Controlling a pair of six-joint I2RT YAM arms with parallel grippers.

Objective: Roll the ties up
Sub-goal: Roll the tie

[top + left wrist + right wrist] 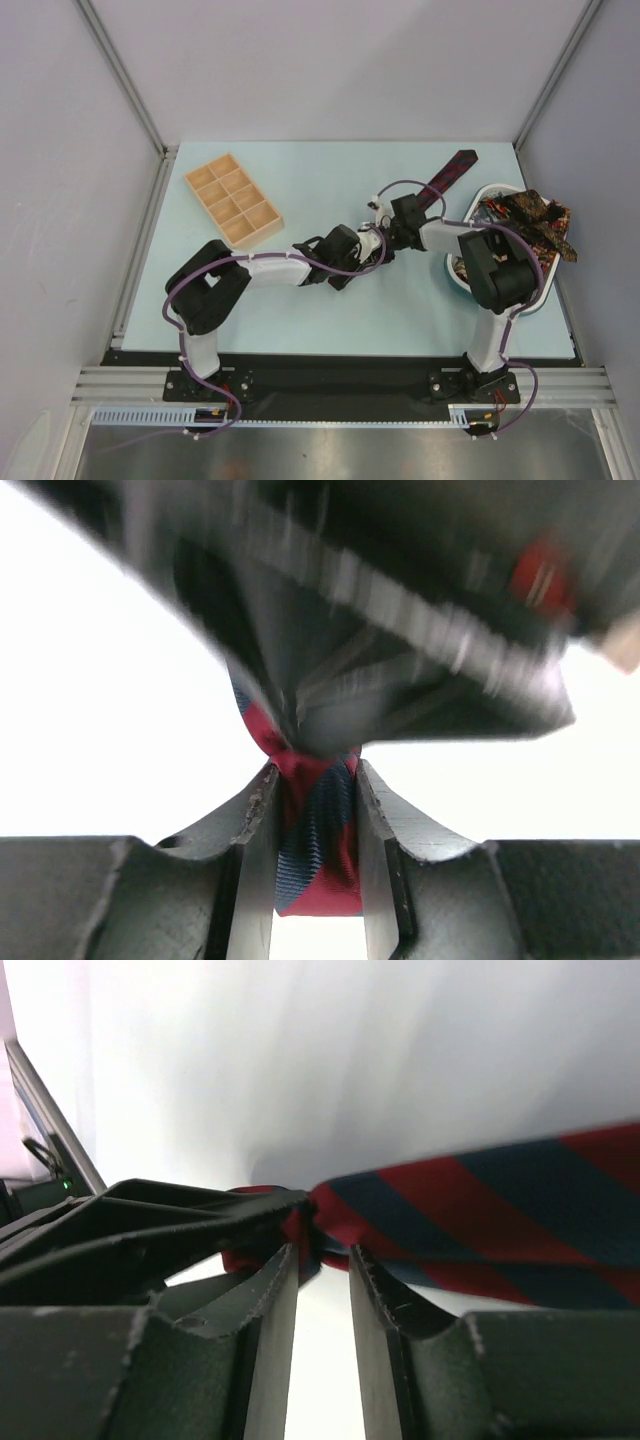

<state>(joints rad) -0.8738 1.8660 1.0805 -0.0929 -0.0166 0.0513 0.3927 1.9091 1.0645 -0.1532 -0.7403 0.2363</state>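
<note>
A dark navy tie with red diagonal stripes (448,175) lies slanted on the table, running from the far right down toward the centre. Both grippers meet at its near end. My left gripper (370,242) is shut on that end; in the left wrist view the striped fabric (315,850) fills the gap at the left gripper (315,772). My right gripper (386,222) is just beyond it. In the right wrist view the right gripper (322,1252) stands open with nothing between its fingers, and the tie (480,1210) stretches off to the right past its tips.
A white bin (520,305) at the right holds a heap of other patterned ties (530,218). A wooden compartment tray (233,200) lies at the far left of the pale blue table (330,310). Walls close in on both sides.
</note>
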